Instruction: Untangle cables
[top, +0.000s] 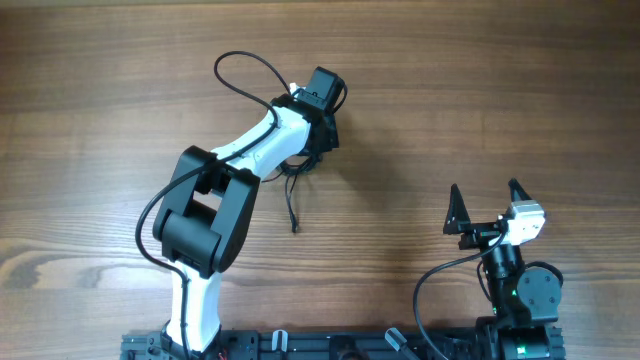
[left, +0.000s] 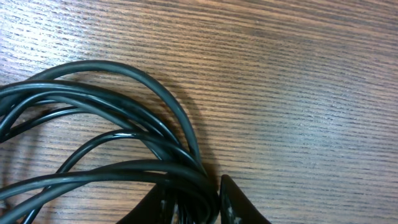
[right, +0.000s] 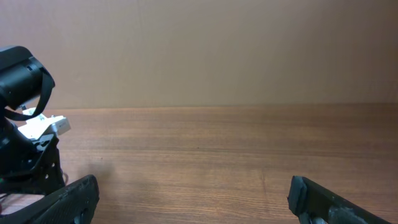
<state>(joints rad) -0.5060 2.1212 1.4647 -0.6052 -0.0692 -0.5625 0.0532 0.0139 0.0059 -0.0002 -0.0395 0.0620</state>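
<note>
Glossy, round black cables (left: 186, 167) are looped on the grained wood table (left: 298, 93) and pinched in the left gripper (left: 193, 199). The right gripper (top: 485, 186) is spread, well apart from them.

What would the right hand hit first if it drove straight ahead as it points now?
Nothing nearby, it seems: the right hand faces bare table; the left arm sits off to one side. Depth is unclear.
</note>
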